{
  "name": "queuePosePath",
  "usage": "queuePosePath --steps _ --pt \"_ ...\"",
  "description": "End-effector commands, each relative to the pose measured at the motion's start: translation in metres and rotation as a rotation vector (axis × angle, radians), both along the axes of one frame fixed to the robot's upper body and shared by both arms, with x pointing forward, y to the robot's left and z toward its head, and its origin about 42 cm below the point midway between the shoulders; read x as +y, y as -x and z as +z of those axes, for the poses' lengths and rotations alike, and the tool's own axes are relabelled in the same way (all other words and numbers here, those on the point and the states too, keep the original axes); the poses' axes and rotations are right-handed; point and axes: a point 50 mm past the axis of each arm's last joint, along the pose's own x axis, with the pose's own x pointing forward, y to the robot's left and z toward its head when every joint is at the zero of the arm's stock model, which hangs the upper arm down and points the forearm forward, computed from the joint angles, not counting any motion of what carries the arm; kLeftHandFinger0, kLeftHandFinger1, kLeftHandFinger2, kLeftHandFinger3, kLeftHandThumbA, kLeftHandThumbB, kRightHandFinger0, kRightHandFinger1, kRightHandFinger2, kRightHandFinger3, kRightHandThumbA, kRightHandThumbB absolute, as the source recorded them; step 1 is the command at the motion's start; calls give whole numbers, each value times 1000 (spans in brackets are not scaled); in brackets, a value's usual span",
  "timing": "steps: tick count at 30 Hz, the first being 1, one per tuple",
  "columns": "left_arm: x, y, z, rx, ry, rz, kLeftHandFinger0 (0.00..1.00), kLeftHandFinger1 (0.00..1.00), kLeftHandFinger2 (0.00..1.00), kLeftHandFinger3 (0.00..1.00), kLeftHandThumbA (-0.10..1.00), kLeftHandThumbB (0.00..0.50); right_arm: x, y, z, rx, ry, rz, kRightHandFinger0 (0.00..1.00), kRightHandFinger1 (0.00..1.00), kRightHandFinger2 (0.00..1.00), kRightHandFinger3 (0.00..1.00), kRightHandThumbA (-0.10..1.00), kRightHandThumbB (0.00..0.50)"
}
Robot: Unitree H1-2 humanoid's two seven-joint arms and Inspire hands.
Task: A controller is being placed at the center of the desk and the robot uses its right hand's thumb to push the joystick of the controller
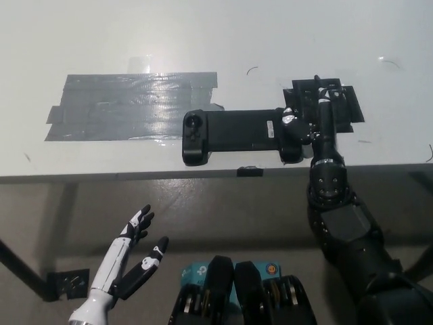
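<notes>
Pushing the joystick is the step I have in hand: the controller (240, 134) lies flat near the front edge of the counter (203, 34), just right of a patch of grey tape (128, 105), and my right robot hand (312, 120) rests on its right grip. The thumb reaches left onto that grip, about where the stick should sit (the stick itself is hidden under the thumb, so I cannot confirm contact). The other fingers stretch forward over a dark taped patch (335, 105) beyond the grip; they grasp nothing.

To do this well, I would keep the palm planted as an anchor and move only the thumb, pressing sideways rather than down, so the controller does not slide or tip toward the edge. A small, slow stroke is safer than a sweep.

The left robot hand (132, 261) hangs below the counter, fingers spread, holding nothing.
</notes>
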Motion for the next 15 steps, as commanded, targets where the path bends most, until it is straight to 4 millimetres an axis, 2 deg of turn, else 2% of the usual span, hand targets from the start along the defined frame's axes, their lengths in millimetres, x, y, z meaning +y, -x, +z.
queuePosePath --steps 1,3,5,7,8,9,11,13,15 --pt "-3 -4 14 -62 5 -12 1000 1000 1000 1000 669 0 -19 -10 29 -142 -44 -81 1000 1000 1000 1000 -100 1" --pt "-3 -4 14 -60 2 -11 1000 1000 1000 1000 673 0 -19 -10 31 -155 -64 -60 1000 1000 1000 1000 186 23" --pt "-3 -6 14 -67 5 -14 1000 1000 1000 1000 669 0 -19 -8 38 -200 -83 -15 1000 1000 1000 1000 501 70" --pt "-3 -6 14 -68 4 -13 1000 1000 1000 1000 668 0 -16 -6 50 -228 -98 23 1000 1000 1000 1000 682 125" --pt "-3 -6 14 -69 3 -13 1000 1000 1000 1000 668 0 -15 -5 53 -237 -102 34 1000 1000 1000 1000 709 137" --pt "-3 -6 14 -69 1 -13 1000 1000 1000 1000 671 0 -11 0 67 -290 -104 79 1000 1000 1000 1000 841 207" --pt "-3 -7 15 -67 4 -13 1000 1000 1000 1000 675 3 -8 5 80 -333 -97 117 1000 1000 1000 1000 901 220" --pt "-3 -9 16 -63 5 -13 1000 1000 1000 1000 678 4 -2 23 106 -435 -69 171 1000 1000 1000 1000 975 242" --pt "-2 -9 17 -64 1 -16 1000 1000 1000 1000 682 2 0 38 119 -502 -50 211 1000 1000 1000 1000 1000 252"
